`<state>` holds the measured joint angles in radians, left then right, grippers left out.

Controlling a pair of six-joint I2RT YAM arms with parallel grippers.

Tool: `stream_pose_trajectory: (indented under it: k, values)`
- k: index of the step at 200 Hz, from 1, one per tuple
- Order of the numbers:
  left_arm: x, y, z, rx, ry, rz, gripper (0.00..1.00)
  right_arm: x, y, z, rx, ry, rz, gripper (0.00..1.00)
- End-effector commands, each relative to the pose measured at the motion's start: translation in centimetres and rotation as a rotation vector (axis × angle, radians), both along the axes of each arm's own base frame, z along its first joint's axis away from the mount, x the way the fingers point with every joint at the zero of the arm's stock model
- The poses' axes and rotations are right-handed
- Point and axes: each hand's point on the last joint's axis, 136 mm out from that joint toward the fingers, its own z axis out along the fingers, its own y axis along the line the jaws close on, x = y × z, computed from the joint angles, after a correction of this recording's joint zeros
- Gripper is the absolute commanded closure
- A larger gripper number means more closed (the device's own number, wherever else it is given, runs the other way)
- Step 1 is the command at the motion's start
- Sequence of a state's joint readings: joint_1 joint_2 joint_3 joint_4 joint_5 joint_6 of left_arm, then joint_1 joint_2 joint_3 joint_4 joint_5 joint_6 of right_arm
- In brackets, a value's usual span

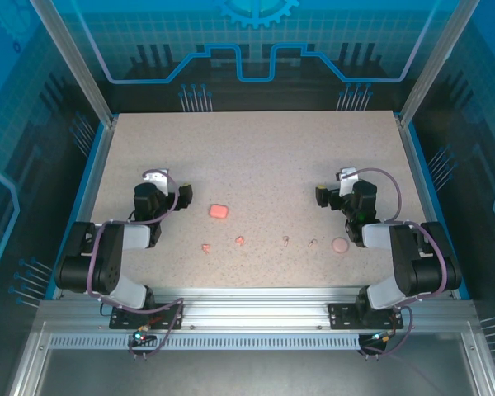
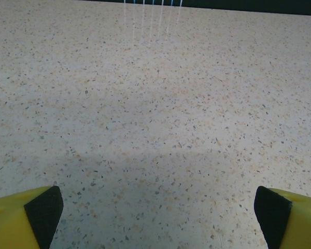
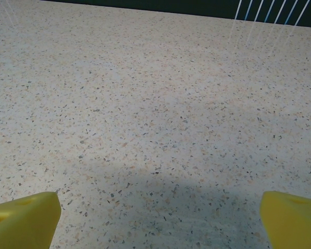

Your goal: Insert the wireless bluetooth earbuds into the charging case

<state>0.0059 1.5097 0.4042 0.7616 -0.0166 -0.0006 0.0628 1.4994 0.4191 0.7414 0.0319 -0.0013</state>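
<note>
Left arm (image 1: 120,241) sits folded, well left of the charging case (image 1: 219,211). Its jaws stand left of the case and a touch farther from the arm bases, pointing toward the far edge of the surface (image 1: 256,148). In the left wrist view we note the two yellow fingers (image 2: 10,218) with black pads (image 2: 44,212) at the bottom corners, spread as wide as the view allows, bare speckled surface between them, nothing held. The case lies flat and alone, touching nothing. One of the wireless bluetooth earbuds (image 1: 206,247) lies nearer the arm bases than the case and slightly to its left, apart from it. The second earbud (image 1: 240,240) lies on the same near side, a little to the case's right, also apart. Further right of the case, in the same near row, we log two tiny pale bits (image 1: 286,241), too small to identify. Then comes a round pink disc (image 1: 340,245), well right of the case. Right arm (image 1: 396,252) is folded, far right of the case, and its jaws stand about level with the case. In the right wrist view the yellow fingers (image 3: 26,218) sit at the bottom corners, wide apart, only bare surface between, gripping nothing.
</note>
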Motion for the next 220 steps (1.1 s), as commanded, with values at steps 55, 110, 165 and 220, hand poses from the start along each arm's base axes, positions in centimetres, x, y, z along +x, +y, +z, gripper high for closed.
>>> stream_pose_trajectory:
  k: [55, 110, 165, 220]
  values:
    - [-1.0, 1.5, 3.8, -0.031, -0.024, 0.09, 0.01, -0.1, -2.1, 6.3, 0.028, 0.03, -0.15, 0.0]
    - [-2.4, 1.5, 8.2, -0.164, -0.017, 0.178, 0.01, -2.1, -3.4, 9.2, 0.355, 0.249, -0.351, 0.0]
    - [-2.7, -0.2, 9.7, -0.457, 0.155, 0.236, 0.01, -3.7, 5.5, 10.0, 0.367, 0.56, -0.227, 0.05]
    - [-1.4, -1.6, 9.4, -0.612, 0.373, 0.299, 0.01, -6.6, 17.5, 7.8, 0.32, 0.822, -0.246, 0.07]
